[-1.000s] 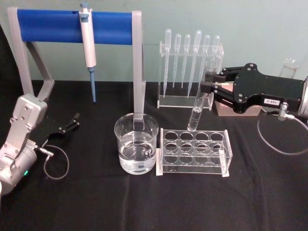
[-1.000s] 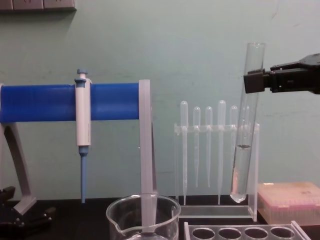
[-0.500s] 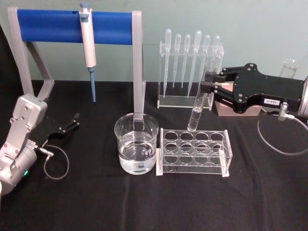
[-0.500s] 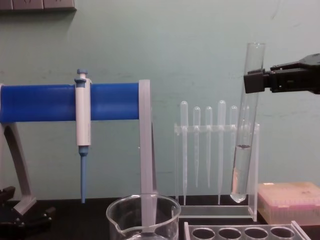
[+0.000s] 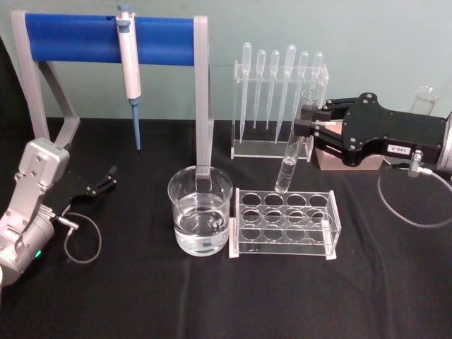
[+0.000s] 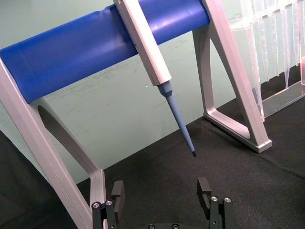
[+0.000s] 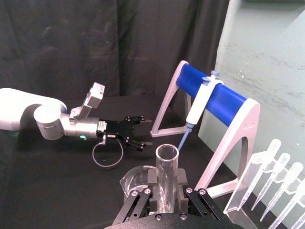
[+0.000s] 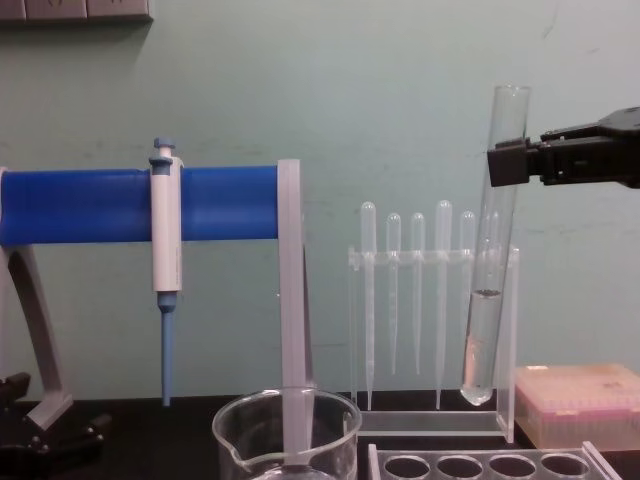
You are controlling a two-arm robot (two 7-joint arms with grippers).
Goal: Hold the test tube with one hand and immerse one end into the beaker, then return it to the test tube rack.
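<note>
Test tube [image 5: 289, 169]: clear, round-bottomed glass

Even, bright light — perhaps overhead; soft shadows.

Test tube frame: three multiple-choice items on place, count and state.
1. The test tube's bottom is: A in the beaker; B in air near the rack; C in a rack hole.
2. Pipettes in the stand: A three; B nine; C six.
3. Right end effector: A shut on the test tube; B open; C shut on a pipette.
B, it hangs clear of rack and beaker. C, six stand in a row. A, its fingers clamp the tube. The left end effector lies open at the table's left.
</note>
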